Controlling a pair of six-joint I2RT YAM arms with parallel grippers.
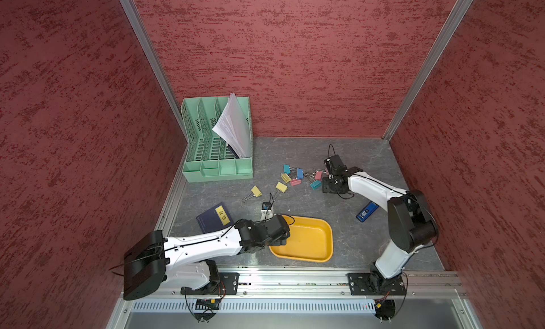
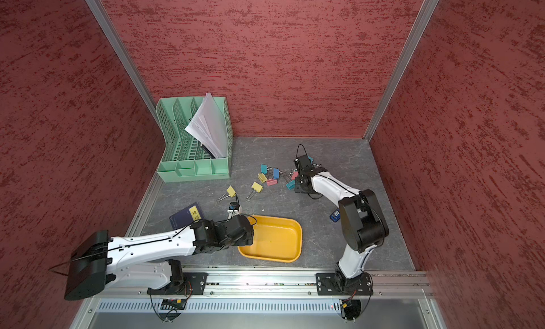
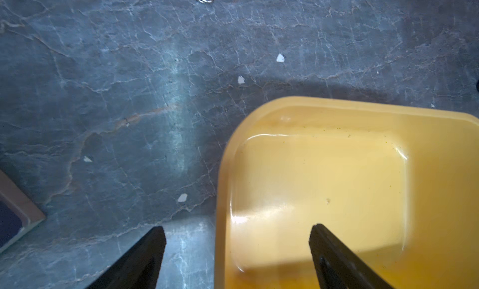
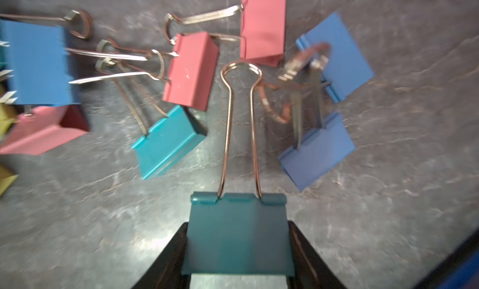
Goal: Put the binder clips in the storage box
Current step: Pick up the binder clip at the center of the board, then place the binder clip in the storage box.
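Beyond the empty-looking yellow box [image 1: 309, 239], the right fingers [image 4: 166, 261] pinch a teal clip [image 4: 237, 233] by its body, so lift it straight up, clear of the neighbouring clips [image 1: 295, 177], and shift the open, empty left fingers [image 3: 337, 261] off the box's near corner first.

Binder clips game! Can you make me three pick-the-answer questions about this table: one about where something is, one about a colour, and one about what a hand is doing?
1. Where do the papers stand?
A) in the green file organizer
B) under the stapler
C) on the blue book

2. What colour is the binder clip in the right hand?
A) pink
B) yellow
C) teal

3. The left hand above the storage box rim is:
A) shut on a clip
B) open and empty
C) shut on the stapler

Answers: 1 A, the sheets lean inside it; 2 C, the right wrist view shows a teal body gripped; 3 B, its fingers stand wide apart with nothing between.
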